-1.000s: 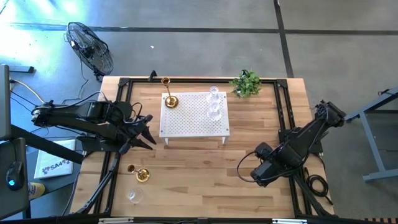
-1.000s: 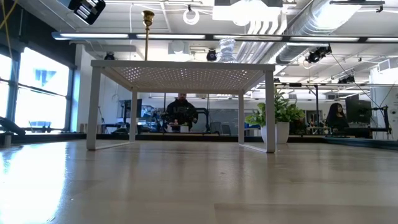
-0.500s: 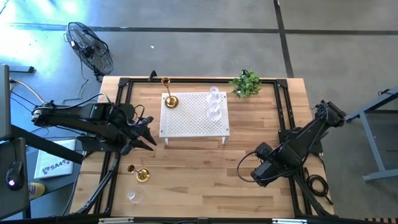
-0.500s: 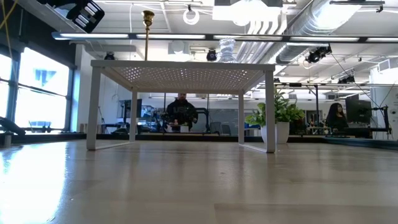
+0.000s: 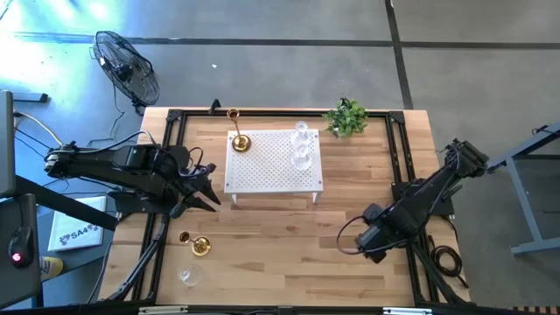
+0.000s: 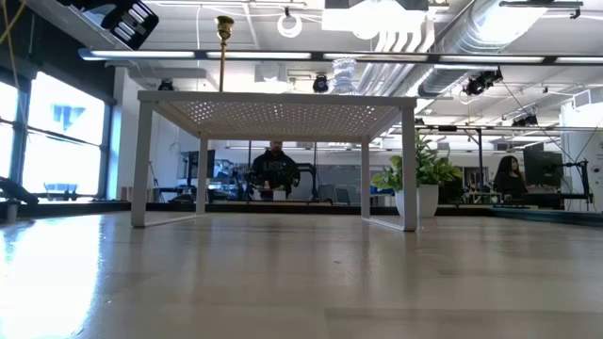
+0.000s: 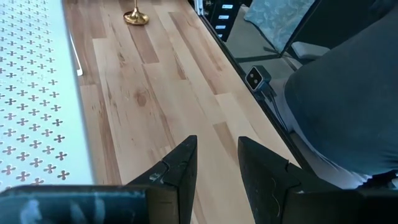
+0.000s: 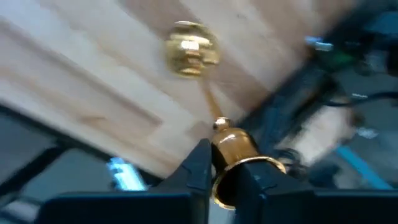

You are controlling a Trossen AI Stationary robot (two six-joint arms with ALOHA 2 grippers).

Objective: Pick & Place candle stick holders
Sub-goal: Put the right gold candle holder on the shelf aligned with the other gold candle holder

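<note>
My right gripper [image 8: 222, 163], near the counter's [image 5: 289, 254] 4 o'clock edge, has its fingers closed on a brass candle stick holder [image 8: 235, 163]. My left gripper [image 7: 214, 163] hovers at 9 o'clock, fingers narrowly parted, holding nothing. 1 brass holder [image 5: 237, 140] and glass holders [image 5: 302, 147] stand on the white stand [image 5: 273, 166]; another brass holder [image 5: 199, 246] lies at 7 o'clock.

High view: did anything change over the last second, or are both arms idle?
The right gripper closed on a brass candle stick holder, and its arm shifted slightly toward the table's right edge. The left gripper barely moved and is still open and empty. The white stand, the gold holder on it and the loose gold holder stayed put.
</note>
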